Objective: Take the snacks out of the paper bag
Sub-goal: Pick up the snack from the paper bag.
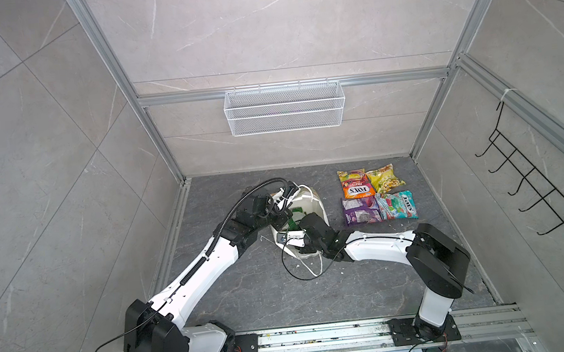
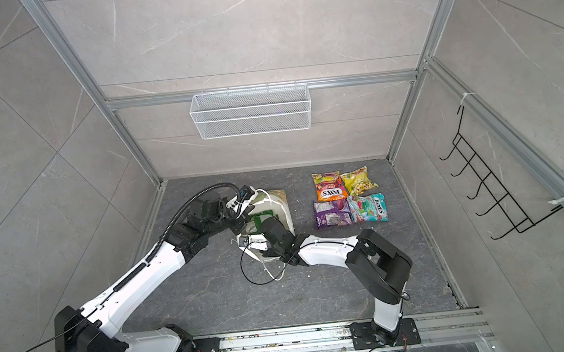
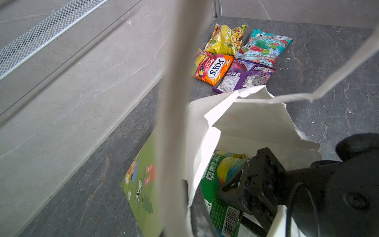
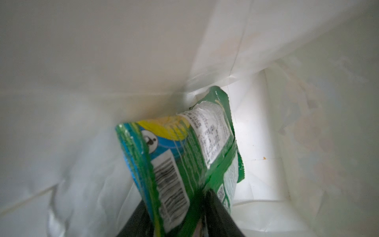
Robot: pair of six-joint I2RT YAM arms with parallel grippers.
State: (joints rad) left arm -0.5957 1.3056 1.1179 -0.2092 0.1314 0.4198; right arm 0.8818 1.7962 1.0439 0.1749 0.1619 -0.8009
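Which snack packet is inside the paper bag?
The green packet, between the right gripper's fingers inside the paper bag; the orange, yellow, purple and teal packets lie on the table.

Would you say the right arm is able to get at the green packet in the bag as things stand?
Likely yes: the bag stands open, and the right end effector is inside it, closing on the green packet.

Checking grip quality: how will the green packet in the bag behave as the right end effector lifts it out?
Likely floppy: the green packet creases where the right end effector is closing on its edge. Probably light, since it is a small snack packet. Its glossy film looks slippery, so it could slide free against the paper bag.
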